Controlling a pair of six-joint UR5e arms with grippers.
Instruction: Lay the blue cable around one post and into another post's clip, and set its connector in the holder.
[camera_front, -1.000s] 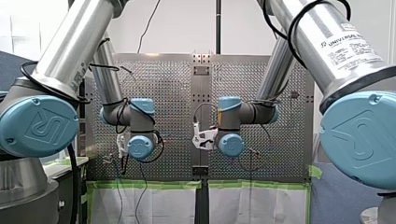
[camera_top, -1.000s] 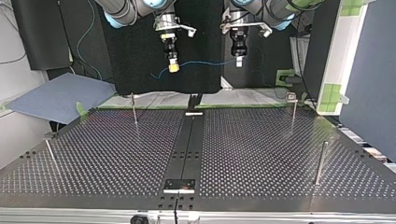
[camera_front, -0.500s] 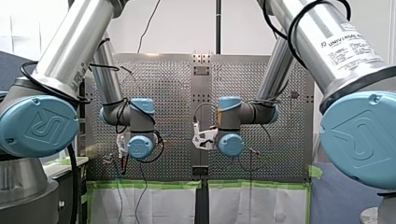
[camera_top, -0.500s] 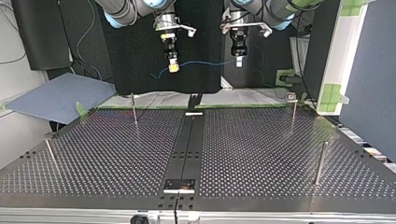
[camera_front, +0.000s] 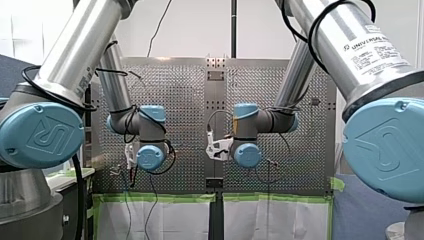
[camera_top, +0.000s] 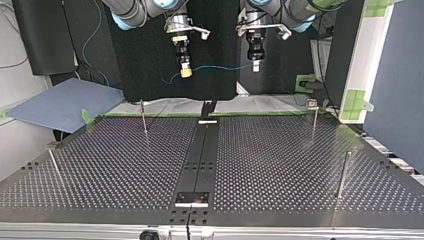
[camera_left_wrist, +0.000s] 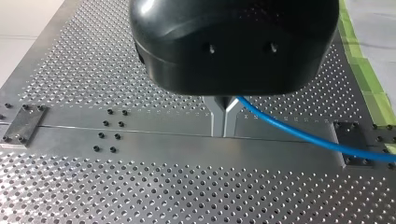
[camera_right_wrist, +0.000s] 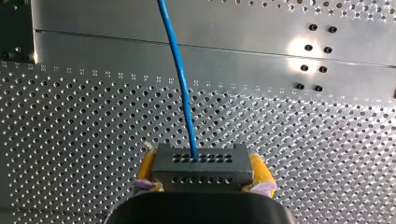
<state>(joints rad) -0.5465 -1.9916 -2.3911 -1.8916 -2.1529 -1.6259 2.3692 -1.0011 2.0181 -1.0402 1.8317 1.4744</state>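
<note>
Right wrist view: the blue cable (camera_right_wrist: 180, 70) is a thin, smooth, bright blue line that ends in a connector (camera_right_wrist: 205, 161), a dark grey block whose face carries two rows of small holes. My right end effector (camera_right_wrist: 201, 169) pinches that block across its width. One yellow pad (camera_right_wrist: 259, 170) sits on each side, spread only as wide as the block. The cable leaves the block's face and runs straight ahead of the end effector, toward twelve o'clock, above the perforated desk (camera_right_wrist: 93, 116).

In the left wrist view, my left end effector (camera_left_wrist: 224, 119) has a black body. Its two metal fingers (camera_left_wrist: 218, 120) are pressed together with only a hairline between them, nipping the cable. The cable comes out by the fingers' roots and trails away toward four o'clock.

In the top view both end effectors hang well above the desk, beyond its far edge. My left one is at three o'clock of my right one. The cable spans the gap between them with a slight sag. Thin posts (camera_top: 143, 116) stand at about ten, two, four and eight o'clock around the desk's middle, all well apart from the cable.
</note>
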